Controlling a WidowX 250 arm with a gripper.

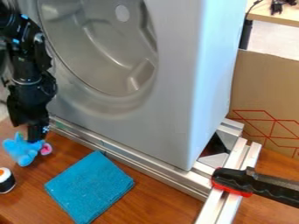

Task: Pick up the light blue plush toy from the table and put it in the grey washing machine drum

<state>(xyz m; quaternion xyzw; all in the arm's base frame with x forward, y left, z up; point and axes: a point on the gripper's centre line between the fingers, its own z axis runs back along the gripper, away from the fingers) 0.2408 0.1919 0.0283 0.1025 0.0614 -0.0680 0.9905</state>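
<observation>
Camera view, looking down at a slant on a brown wooden table (166, 202): at the left edge, a black robot arm hangs nearly upright, its gripper (36, 136) pointing down at a small blue plush toy (21, 149) with a pink end. The toy is at the table's left side, in front of a metal rail (137, 158). The gripper meets the toy's top from above, an angle that likely avoids the tall grey machine (178, 87) just behind. Whether the gripper is clenched on the toy or merely touching it, I cannot tell; nor is it clear whether the toy's full weight rests on the wood.

Nearer the viewer, by the left edge, is a sushi-like roll (6, 180), white and black with an orange centre. To the right of both toys, a teal cloth (90, 186) lies flat, turned cornerwise, apart from the toy.

The machine has a large round hollow in its front. The rail runs along its base, perhaps as a frame to stop it sliding. At the lower right, a black and red clamp (231, 180) lies across further rails, probably to pin that frame to the table. Behind, a cardboard panel (265, 89) with red lines stands upright, perhaps as a screen.
</observation>
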